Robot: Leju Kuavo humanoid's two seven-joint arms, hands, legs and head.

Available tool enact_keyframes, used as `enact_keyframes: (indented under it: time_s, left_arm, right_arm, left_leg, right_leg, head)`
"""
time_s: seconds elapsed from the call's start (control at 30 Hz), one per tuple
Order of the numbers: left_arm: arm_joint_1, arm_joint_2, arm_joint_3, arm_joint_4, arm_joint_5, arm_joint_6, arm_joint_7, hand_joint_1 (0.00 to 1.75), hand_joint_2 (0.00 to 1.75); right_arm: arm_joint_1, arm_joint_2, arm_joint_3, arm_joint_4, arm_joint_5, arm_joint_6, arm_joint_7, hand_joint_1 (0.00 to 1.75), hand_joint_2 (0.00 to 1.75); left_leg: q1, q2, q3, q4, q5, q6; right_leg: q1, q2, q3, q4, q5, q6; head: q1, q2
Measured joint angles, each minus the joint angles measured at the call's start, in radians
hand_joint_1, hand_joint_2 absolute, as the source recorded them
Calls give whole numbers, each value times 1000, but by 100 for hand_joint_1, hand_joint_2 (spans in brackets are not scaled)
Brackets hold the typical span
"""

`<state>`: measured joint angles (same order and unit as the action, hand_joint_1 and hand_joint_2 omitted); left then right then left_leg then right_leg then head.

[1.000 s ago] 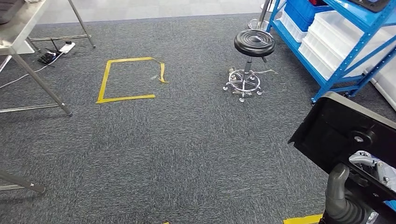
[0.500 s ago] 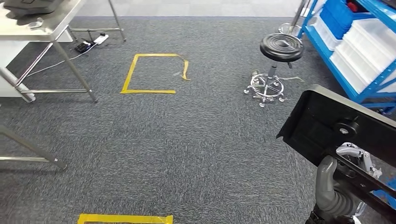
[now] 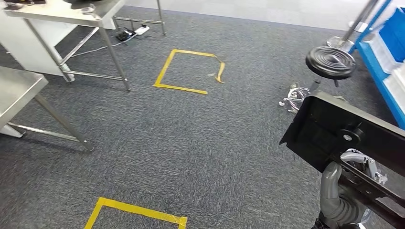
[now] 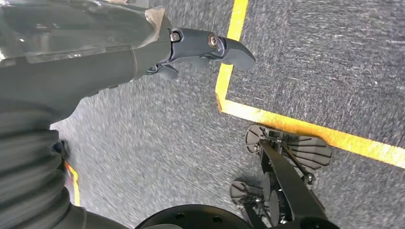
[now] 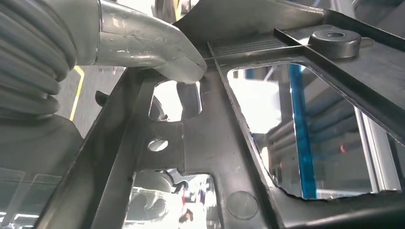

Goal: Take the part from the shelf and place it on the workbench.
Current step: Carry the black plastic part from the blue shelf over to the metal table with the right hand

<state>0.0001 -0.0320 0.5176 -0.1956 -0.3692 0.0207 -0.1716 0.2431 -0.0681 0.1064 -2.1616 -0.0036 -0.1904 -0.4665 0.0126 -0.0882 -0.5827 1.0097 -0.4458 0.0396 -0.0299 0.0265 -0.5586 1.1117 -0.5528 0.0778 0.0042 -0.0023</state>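
In the head view my right hand (image 3: 336, 200) grips a large flat black plastic part (image 3: 334, 129) from below, at the lower right, holding it tilted above the carpet. The right wrist view has that hand's thumb (image 5: 143, 43) pressed on the part's cut-out plate (image 5: 215, 143). My left hand (image 4: 205, 45) hangs over the carpet with its fingers apart and nothing in it. A steel workbench (image 3: 62, 12) with dark items on top stands at the far upper left.
A second steel table (image 3: 19, 88) juts in at the left edge. A black stool (image 3: 330, 62) stands beside the blue shelf (image 3: 382, 52) at the right. Yellow tape squares (image 3: 188, 71) (image 3: 133, 212) mark the grey carpet. A power strip (image 3: 136, 31) lies under the workbench.
The camera has turned left: stool, shelf and tape square slid right in the picture, and the tables came further in at the left. The part stays in my right hand.
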Motion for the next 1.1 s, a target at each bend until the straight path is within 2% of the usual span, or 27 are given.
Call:
enact_keyframes:
  time_s: [0.03,0.07,0.1,0.17,0.2,0.23,0.3,0.37,0.4,0.43,0.47,0.53,0.57,0.6,0.67,0.7,0.73,0.8,0.83,0.87,0.9,0.93,0.97,1.0,1.03,1.07,1.1]
  left_arm:
    - [0,0,0,0,-2,0,0,0,175]
    - [0,1,1,-1,-3,0,-1,0,175]
    - [1,2,1,-2,-5,0,-2,0,175]
    - [6,2,2,-2,-7,-5,-5,0,175]
    - [8,2,2,-2,-8,-8,-7,0,175]
    - [9,2,2,-2,-9,-12,-9,0,175]
    - [4,2,2,-3,-13,-20,-12,0,175]
    - [-3,2,2,-4,-17,-28,-15,0,175]
    - [-4,3,2,-4,-17,-30,-16,0,175]
    - [-4,3,2,-4,-17,-32,-16,0,175]
    - [-4,4,2,-4,-17,-32,-16,0,175]
    - [-6,5,2,-5,-17,-32,-16,0,175]
    - [-10,6,2,-5,-17,-32,-16,0,175]
    - [-13,7,2,-6,-16,-32,-16,0,175]
    - [-15,7,4,-6,-14,-32,-16,0,175]
    - [-14,7,5,-5,-13,-32,-15,0,175]
    - [-14,7,6,-5,-12,-32,-15,0,175]
    - [-16,7,7,-5,-10,-32,-13,0,175]
    - [-18,6,7,-5,-10,-32,-13,0,175]
    - [-19,6,7,-5,-9,-32,-13,0,175]
    - [-18,5,7,-5,-10,-32,-13,0,175]
    - [-18,4,7,-5,-12,-32,-12,0,175]
    - [-17,4,7,-5,-14,-32,-12,0,175]
    - [-17,3,7,-5,-16,-32,-11,0,175]
    - [-17,3,7,-5,-17,-32,-11,0,175]
    - [-18,4,7,-5,-17,-32,-11,0,175]
    - [-18,4,7,-5,-18,-32,-11,0,175]
  right_arm:
    - [2,0,0,-1,0,0,0,175,175]
    - [5,1,0,-2,0,1,-1,175,175]
    - [6,1,0,-3,0,1,-1,175,175]
    - [4,2,0,-4,-2,2,-3,175,175]
    - [0,2,0,-4,-3,2,-3,175,175]
    - [-5,3,-1,-4,-6,2,-3,175,175]
    - [-18,5,-2,-3,-12,4,-1,175,175]
    - [-34,6,-3,0,-18,10,5,175,175]
    - [-42,7,-3,3,-21,14,7,175,175]
    - [-50,8,-3,6,-24,18,9,175,175]
    - [-57,9,-3,9,-27,23,10,175,175]
    - [-75,10,-3,15,-32,35,11,175,175]
    - [-85,10,-3,20,-34,41,10,175,175]
    - [-95,11,-3,25,-37,48,9,175,175]
    - [-114,11,-3,36,-44,59,6,175,175]
    - [-123,11,-3,42,-46,62,5,175,175]
    - [-129,11,-4,47,-48,64,3,175,175]
    - [-136,10,-6,56,-49,66,1,175,175]
    - [-137,10,-7,61,-49,67,0,175,175]
    - [-137,9,-8,66,-50,68,-1,175,175]
    - [-137,9,-8,70,-51,69,-1,175,175]
    - [-137,9,-8,74,-52,70,-1,175,175]
    - [-137,10,-8,77,-53,71,-1,175,175]
    - [-138,10,-9,79,-54,73,0,175,175]
    - [-139,10,-9,82,-56,76,0,175,175]
    - [-140,11,-9,84,-57,79,0,175,175]
    - [-141,12,-9,87,-59,83,0,175,175]
  left_leg:
    - [1,-14,-2,2,1,-7]
    - [2,-25,-6,4,2,-15]
    - [2,-35,-10,2,5,-23]
    - [6,-46,-17,-2,12,-37]
    - [6,-29,-21,3,9,-41]
    - [5,-1,-32,24,-6,-44]
    - [1,63,-83,131,-71,-44]
    - [1,80,-145,262,-130,-43]
    - [0,81,-156,289,-134,-41]
    - [0,84,-147,279,-121,-38]
    - [-2,91,-116,230,-93,-33]
    - [-13,139,-34,91,-42,-18]
    - [-19,160,-7,42,-29,-11]
    - [-26,172,5,15,-26,-5]
    - [-30,152,2,5,-22,5]
    - [-28,139,3,-1,-17,10]
    - [-24,126,5,-7,-10,16]
    - [-16,100,5,-15,1,24]
    - [-14,85,2,-15,3,27]
    - [-13,69,-1,-15,5,26]
    - [-12,54,-2,-15,7,24]
    - [-10,38,-3,-14,8,22]
    - [-7,22,-3,-13,9,18]
    - [-4,6,-4,-11,10,13]
    - [-3,-8,-6,-7,9,6]
    - [-3,-20,-10,-4,9,-1]
    - [-3,-31,-15,-2,10,-9]
  right_leg:
    - [-4,17,27,-61,21,4]
    - [-4,30,43,-99,32,0]
    - [-1,34,48,-109,33,-9]
    - [3,14,49,-110,39,-31]
    - [3,4,49,-111,43,-39]
    - [2,-7,48,-112,47,-48]
    - [7,-32,44,-113,50,-62]
    - [17,-62,39,-113,51,-70]
    - [21,-77,37,-113,50,-72]
    - [24,-90,37,-113,50,-74]
    - [27,-103,38,-113,49,-75]
    - [33,-126,42,-112,47,-75]
    - [37,-137,42,-111,45,-73]
    - [40,-149,43,-111,44,-70]
    - [42,-172,45,-113,43,-63]
    - [41,-162,44,-108,39,-58]
    - [39,-137,36,-88,26,-55]
    - [32,-64,-10,13,-22,-54]
    - [28,-43,-42,82,-50,-55]
    - [24,-34,-72,142,-70,-52]
    - [20,-32,-88,173,-76,-45]
    - [16,-30,-86,164,-64,-34]
    - [10,-26,-64,115,-37,-21]
    - [4,-11,-30,40,-4,-6]
    - [-1,11,1,-30,22,3]
    - [-4,28,24,-80,39,2]
    - [-4,39,34,-104,45,-5]
  head:
    - [0,0]
    - [0,0]
    - [-1,0]
    - [-2,0]
    - [-4,0]
    - [-8,0]
    - [-17,0]
    - [-22,0]
    - [-22,0]
    - [-23,0]
    - [-23,0]
    - [-23,0]
    - [-22,0]
    - [-22,0]
    - [-22,0]
    - [-22,0]
    - [-22,0]
    - [-19,0]
    - [-19,0]
    - [-18,0]
    - [-18,0]
    - [-18,0]
    - [-18,0]
    - [-17,0]
    - [-16,0]
    - [-15,0]
    - [-15,0]
